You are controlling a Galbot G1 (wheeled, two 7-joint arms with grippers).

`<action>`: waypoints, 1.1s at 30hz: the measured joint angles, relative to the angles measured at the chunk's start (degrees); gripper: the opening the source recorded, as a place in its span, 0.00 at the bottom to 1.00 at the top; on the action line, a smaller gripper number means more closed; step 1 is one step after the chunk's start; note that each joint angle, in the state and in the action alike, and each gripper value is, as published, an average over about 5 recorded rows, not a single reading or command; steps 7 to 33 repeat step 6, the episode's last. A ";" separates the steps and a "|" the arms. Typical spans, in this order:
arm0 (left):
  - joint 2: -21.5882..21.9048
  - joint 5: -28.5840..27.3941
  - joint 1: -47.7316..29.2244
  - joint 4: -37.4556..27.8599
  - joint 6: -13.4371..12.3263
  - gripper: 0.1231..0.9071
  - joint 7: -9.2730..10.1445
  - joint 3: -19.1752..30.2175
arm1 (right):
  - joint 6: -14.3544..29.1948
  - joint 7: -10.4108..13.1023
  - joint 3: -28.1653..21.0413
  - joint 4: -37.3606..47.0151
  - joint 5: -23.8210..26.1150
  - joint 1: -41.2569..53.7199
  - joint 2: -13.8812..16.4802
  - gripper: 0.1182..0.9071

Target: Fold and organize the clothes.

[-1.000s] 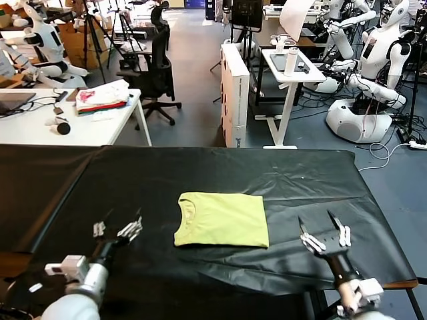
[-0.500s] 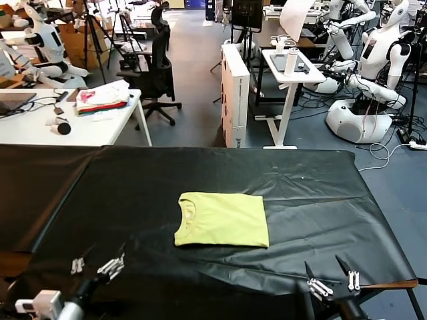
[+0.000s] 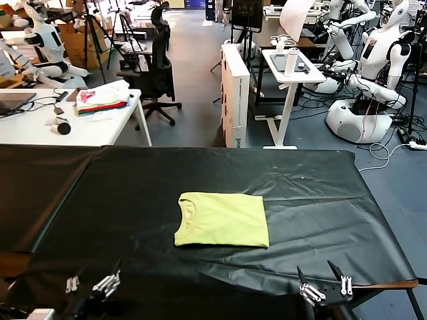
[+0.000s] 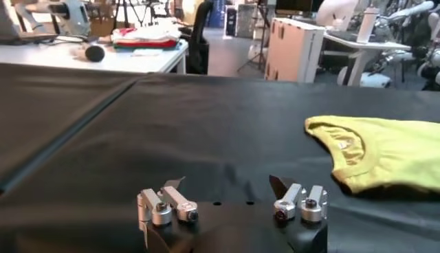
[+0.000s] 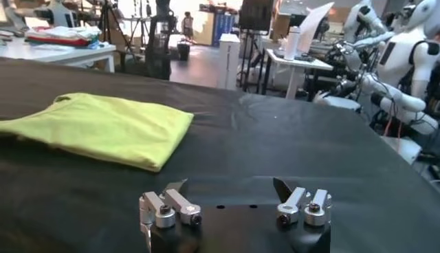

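The lime yellow-green T-shirt (image 3: 222,219) lies folded into a neat rectangle on the black table, collar to the left. It also shows in the left wrist view (image 4: 385,151) and in the right wrist view (image 5: 96,127). My left gripper (image 3: 92,283) is open and empty at the near left edge of the table, well short of the shirt. My right gripper (image 3: 322,283) is open and empty at the near right edge, also apart from the shirt. Both sets of jaws stand wide apart in their wrist views, the left gripper (image 4: 227,184) and the right gripper (image 5: 230,184).
The black cloth-covered table (image 3: 80,193) spreads wide around the shirt. Behind it stand a white desk (image 3: 40,127) with a white, red and pink cloth pile (image 3: 101,97), an office chair (image 3: 157,67), a white side table (image 3: 290,70) and other robots (image 3: 373,60).
Both grippers have drawn back toward the near edge of the table and lower in the head view, away from the shirt. The shirt has not moved.
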State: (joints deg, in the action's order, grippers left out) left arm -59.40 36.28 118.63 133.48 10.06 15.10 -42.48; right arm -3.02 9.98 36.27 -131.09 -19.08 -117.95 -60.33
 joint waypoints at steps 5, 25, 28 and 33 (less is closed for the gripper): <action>-0.36 -0.16 1.06 0.19 -0.49 1.00 -0.65 -0.73 | 0.00 -0.02 -0.04 -0.21 -0.03 0.07 0.08 1.00; -0.38 -0.16 1.15 0.20 -0.54 1.00 -0.76 -0.80 | 0.00 -0.02 -0.05 -0.21 -0.04 0.08 0.08 1.00; -0.38 -0.16 1.15 0.20 -0.54 1.00 -0.76 -0.80 | 0.00 -0.02 -0.05 -0.21 -0.04 0.08 0.08 1.00; -0.38 -0.16 1.15 0.20 -0.54 1.00 -0.76 -0.80 | 0.00 -0.02 -0.05 -0.21 -0.04 0.08 0.08 1.00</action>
